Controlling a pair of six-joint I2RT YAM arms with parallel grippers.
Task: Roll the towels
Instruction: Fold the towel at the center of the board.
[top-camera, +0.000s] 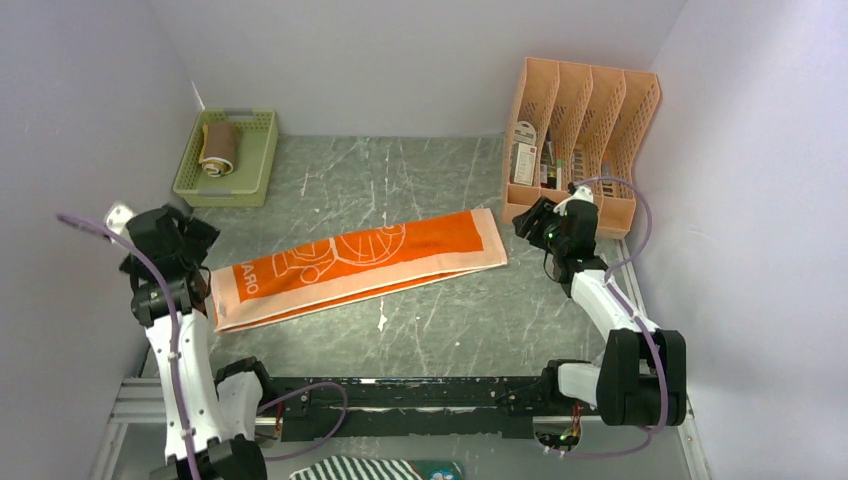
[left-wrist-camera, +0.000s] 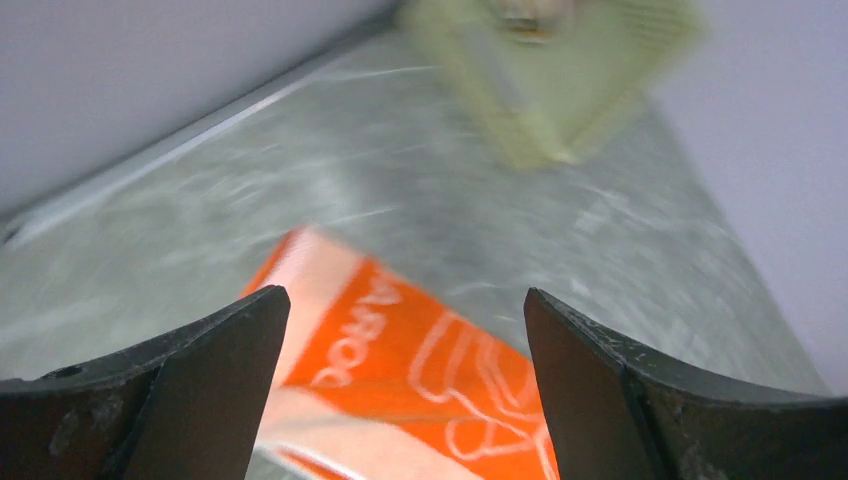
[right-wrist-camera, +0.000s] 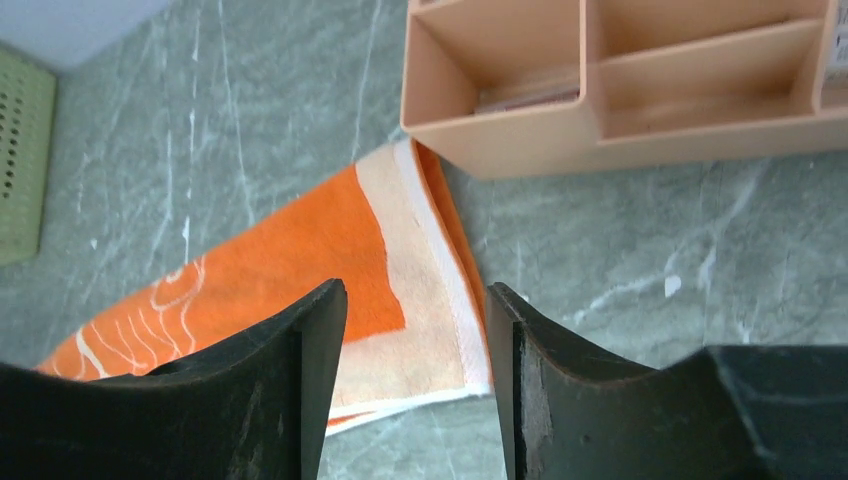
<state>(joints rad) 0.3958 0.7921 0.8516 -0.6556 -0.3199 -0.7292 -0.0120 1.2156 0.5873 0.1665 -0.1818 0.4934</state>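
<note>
Your left hand (left-wrist-camera: 400, 300) and right hand (right-wrist-camera: 415, 290) hang released at either end of the orange towel (top-camera: 360, 262); pinch just one folded layer and the roll could skew.

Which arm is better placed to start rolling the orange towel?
Probably right: the right gripper hangs open with the towel end below its fingers; the left gripper, also open, shows only a blurred view.
</note>
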